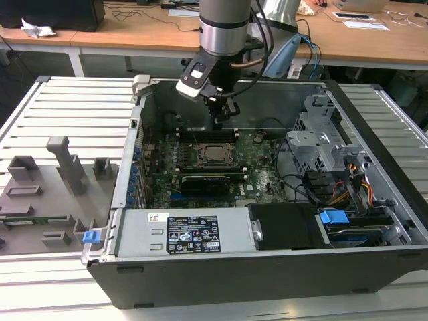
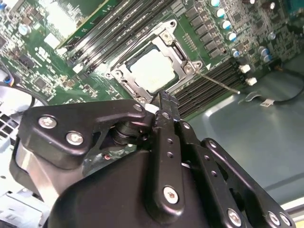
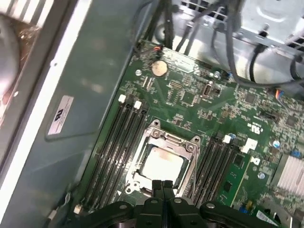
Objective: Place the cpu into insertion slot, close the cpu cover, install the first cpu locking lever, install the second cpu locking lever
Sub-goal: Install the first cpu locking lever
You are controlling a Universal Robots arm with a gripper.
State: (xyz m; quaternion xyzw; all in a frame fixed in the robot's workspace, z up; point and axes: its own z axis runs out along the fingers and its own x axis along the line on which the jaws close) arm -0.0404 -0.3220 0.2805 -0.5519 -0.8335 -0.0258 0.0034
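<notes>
The cpu (image 2: 151, 71) lies flat in the insertion slot (image 2: 124, 76) on the green motherboard, its silver top showing through the window of the cpu cover (image 2: 179, 53). The cover lies down over the chip. One thin locking lever (image 2: 221, 81) sticks out sideways over the memory slots, away from the frame. My gripper (image 2: 164, 99) hangs just above the socket's edge, shut, with nothing between its fingers. In the first wrist view the gripper (image 3: 163, 184) sits over the near edge of the cpu (image 3: 161, 164) and cover (image 3: 166, 139). In the exterior view the gripper (image 1: 223, 120) hovers over the socket (image 1: 215, 154).
Memory slots (image 3: 121, 137) flank the socket on both sides. A long black expansion card (image 1: 210, 179) lies in front of it. The case wall (image 3: 90, 95), a drive cage (image 1: 328, 137), loose cables (image 1: 314, 190) and the power supply (image 1: 190, 234) ring the board.
</notes>
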